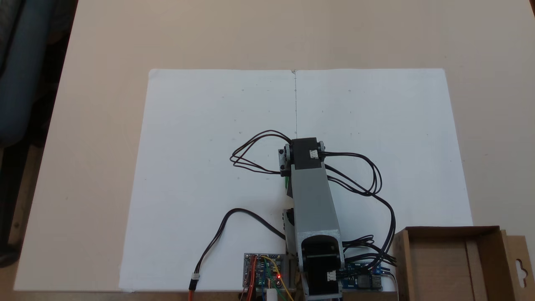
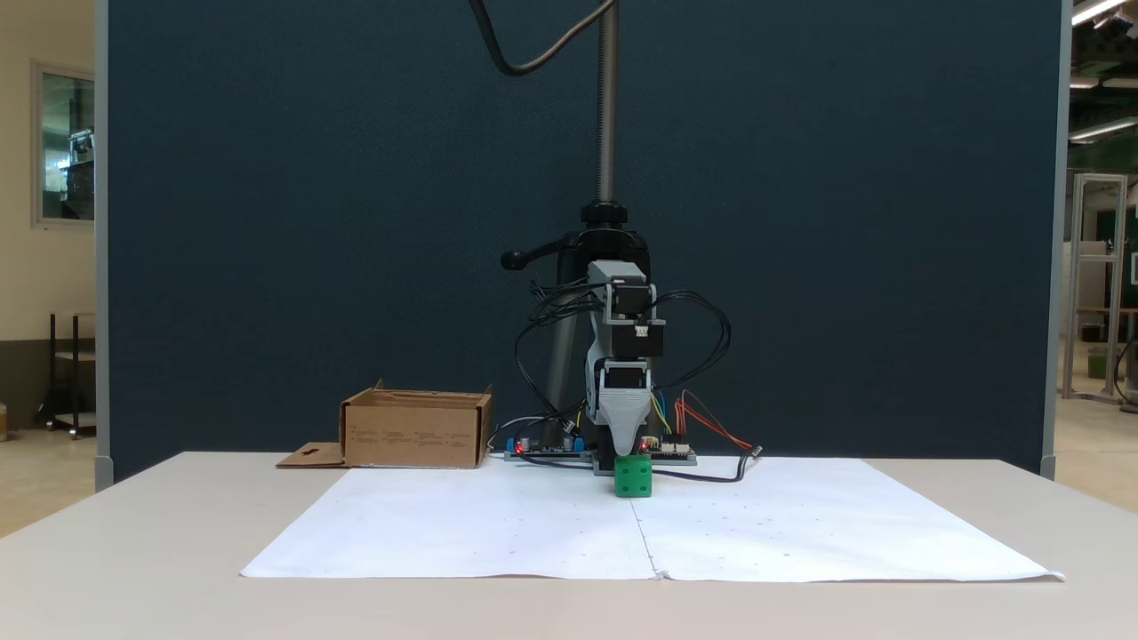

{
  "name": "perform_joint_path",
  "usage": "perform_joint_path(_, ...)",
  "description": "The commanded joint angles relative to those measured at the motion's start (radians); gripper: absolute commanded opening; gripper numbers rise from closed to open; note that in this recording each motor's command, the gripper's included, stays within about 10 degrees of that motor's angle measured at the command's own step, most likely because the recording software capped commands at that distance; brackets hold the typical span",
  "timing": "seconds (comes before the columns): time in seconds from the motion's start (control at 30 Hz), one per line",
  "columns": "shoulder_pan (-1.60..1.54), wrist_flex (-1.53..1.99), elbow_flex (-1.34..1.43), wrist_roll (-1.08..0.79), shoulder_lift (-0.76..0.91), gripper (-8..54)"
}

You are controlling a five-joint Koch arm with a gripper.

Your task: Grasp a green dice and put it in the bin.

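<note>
Green dice (image 2: 633,476) sat on white paper (image 2: 498,524), directly under gripper (image 2: 629,452), tip touching or just above its top. Jaw opening could not be told. Bin (image 2: 416,433) stood well apart. Advice: descend straight, close squarely on opposite faces.

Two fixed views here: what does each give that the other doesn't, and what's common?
In a fixed view: the bin seen from above, floor bare, flap with hang-hole; the arm covers nearly all of the green dice.
In a fixed view: the dice's pips, the gripper right above it, and the blue partition.
Shared: arm, bin, white paper, circuit boards.
</note>
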Motion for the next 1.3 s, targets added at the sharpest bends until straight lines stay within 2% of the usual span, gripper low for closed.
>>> perform_joint_path(0.0, -0.015, -0.038, -0.012, 0.064, -0.011, 44.7)
perform_joint_path(1.27, -0.052, -0.170, 0.029, 0.066, -0.206, 44.6)
